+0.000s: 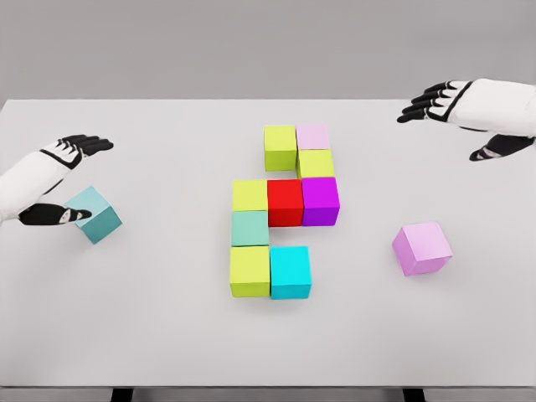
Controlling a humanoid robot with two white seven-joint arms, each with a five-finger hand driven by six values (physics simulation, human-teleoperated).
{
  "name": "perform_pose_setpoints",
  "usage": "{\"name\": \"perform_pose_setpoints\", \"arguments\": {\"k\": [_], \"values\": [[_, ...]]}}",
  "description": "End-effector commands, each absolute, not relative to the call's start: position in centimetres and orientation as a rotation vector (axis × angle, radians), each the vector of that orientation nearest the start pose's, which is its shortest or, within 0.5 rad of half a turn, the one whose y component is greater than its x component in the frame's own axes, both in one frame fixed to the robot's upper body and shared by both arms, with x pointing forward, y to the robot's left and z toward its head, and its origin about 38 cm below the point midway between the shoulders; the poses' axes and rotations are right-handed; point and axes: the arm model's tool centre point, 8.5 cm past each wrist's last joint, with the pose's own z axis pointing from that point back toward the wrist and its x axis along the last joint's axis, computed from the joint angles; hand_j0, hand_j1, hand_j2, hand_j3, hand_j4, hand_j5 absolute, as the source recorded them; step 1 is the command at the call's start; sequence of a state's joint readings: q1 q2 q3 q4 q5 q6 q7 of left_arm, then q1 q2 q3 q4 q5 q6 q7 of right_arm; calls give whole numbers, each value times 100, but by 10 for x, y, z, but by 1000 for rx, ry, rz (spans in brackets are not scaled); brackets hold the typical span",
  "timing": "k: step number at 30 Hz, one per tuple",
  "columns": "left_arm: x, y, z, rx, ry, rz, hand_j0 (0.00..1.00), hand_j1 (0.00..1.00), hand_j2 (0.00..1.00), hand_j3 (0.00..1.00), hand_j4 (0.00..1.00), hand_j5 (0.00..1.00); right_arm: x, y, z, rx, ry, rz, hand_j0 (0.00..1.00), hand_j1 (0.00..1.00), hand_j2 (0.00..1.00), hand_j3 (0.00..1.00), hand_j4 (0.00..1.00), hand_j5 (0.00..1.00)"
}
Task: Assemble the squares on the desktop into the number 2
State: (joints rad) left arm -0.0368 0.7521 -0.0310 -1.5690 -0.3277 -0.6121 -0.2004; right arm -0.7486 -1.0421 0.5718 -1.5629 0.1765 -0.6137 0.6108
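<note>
Nine cubes sit packed mid-table on the white tabletop (151,335): lime cube (280,147) and pale pink cube (313,136) on top, down to a cyan cube (290,271) at the bottom right. Left hand (59,180), fingers spread, thumb touching a loose teal cube (94,214), no clamp. Right hand (456,109) hovers far right, fingers relaxed apart, empty. A loose lilac cube (422,248) lies tilted, well apart from the cluster.

white table (167,335), flat, fills most of frame. plain grey wall (209,42) behind its far edge. two dark legs (122,394) just visible under the near edge.
</note>
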Motion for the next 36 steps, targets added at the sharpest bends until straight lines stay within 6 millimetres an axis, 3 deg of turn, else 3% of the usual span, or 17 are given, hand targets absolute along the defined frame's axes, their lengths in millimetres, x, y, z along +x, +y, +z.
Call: {"name": "perform_pose_setpoints", "arguments": {"k": [1,4,5,7,10,14,15,19,23,25,29,36], "values": [[354,380,183,526,-1765,-1417,100,100,100,100,100,100,414,-337,319,-487,-1470,2131,100,100,100,100,100,100],[354,381,184,532,-1772,-1405,100,100,100,100,100,100,412,-333,318,-472,-1481,2138,100,100,100,100,100,100],[354,381,184,528,-1776,-1398,100,100,100,100,100,100,410,-336,321,-488,-1471,2142,100,100,100,100,100,100],[355,382,186,520,-1790,-1382,100,100,100,100,100,100,387,-342,328,-511,-1393,2234,100,100,100,100,100,100],[356,384,191,517,-1798,-1374,100,100,100,100,100,100,384,-354,335,-602,-1302,2279,100,100,100,100,100,100],[358,401,213,593,-1736,-1485,100,100,100,100,100,100,383,-345,313,-560,-1256,2330,100,100,100,100,100,100],[367,401,240,714,-1709,-1611,100,100,100,100,100,100,378,-335,306,-522,-1257,2365,100,100,100,100,100,100],[377,407,263,841,-1658,-1704,100,100,100,100,100,100,373,-321,273,-415,-1217,2413,100,100,100,100,100,100],[385,419,255,857,-1474,-1820,100,100,100,100,100,100,369,-324,254,-409,-1131,2461,100,100,100,100,100,100],[391,427,244,730,-1180,-1961,100,100,100,100,100,100,368,-327,246,-427,-1077,2492,100,100,100,100,100,100],[396,419,248,706,-1223,-1952,100,100,100,100,100,100,368,-327,243,-434,-1058,2505,100,100,100,100,100,100],[394,412,242,630,-1274,-1931,99,99,99,99,99,99,359,-323,214,-365,-979,2563,100,100,100,100,100,100]]}}
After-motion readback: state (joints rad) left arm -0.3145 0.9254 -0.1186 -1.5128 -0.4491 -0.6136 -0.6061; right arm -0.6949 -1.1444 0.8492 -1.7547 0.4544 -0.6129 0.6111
